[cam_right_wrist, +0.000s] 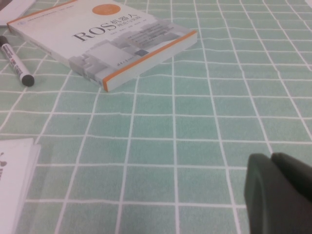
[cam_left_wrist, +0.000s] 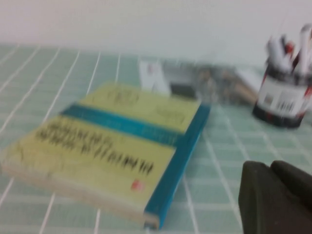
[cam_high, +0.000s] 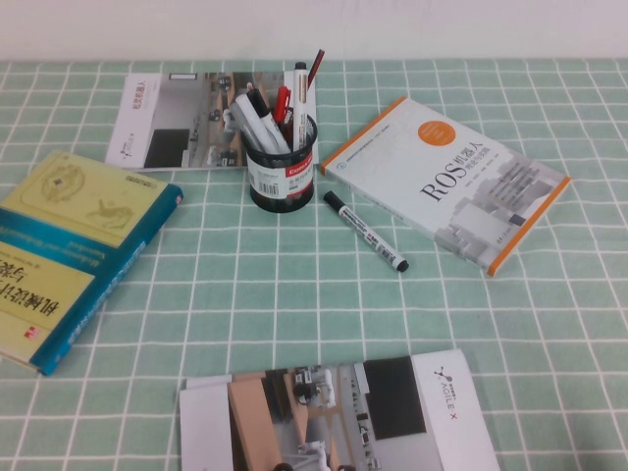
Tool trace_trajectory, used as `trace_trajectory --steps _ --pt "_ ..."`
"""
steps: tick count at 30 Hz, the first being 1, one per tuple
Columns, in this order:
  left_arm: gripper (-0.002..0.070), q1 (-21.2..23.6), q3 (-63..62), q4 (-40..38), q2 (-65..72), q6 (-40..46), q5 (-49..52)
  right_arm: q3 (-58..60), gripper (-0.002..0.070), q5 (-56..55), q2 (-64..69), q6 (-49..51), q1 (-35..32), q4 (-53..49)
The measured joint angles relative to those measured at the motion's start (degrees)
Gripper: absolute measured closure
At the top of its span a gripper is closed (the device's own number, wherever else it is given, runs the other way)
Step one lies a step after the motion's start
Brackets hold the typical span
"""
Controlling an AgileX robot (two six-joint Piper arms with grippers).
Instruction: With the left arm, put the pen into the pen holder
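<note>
Our left claw (cam_left_wrist: pixel 273 195) hangs closed and empty above the tabletop's (cam_high: pixel 294 314) left side, near the yellow-and-teal book (cam_high: pixel 69 250); our right claw (cam_right_wrist: pixel 280 187) hovers over bare cloth toward the right edge, also closed and empty. The pen (cam_high: pixel 300 93) still lies beside the pen holder (cam_high: pixel 282 167) toward the far edge. We judge it light, stiff and smooth, best taken mid-barrel. We count one holder with several pens, one marker (cam_high: pixel 365 231) lying loose beside it, two books and two brochures.
</note>
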Motion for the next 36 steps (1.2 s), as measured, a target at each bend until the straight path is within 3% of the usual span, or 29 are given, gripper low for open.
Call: trace_trajectory --steps 9,36 --pt "0.0675 1.36 0.00 6.58 -0.10 -5.43 11.53 0.00 0.0696 0.00 0.00 0.00 0.00 0.00" --pt "0.0675 1.50 -0.20 8.56 -0.10 -6.40 12.56 0.00 0.0696 0.00 0.00 0.00 0.00 0.00"
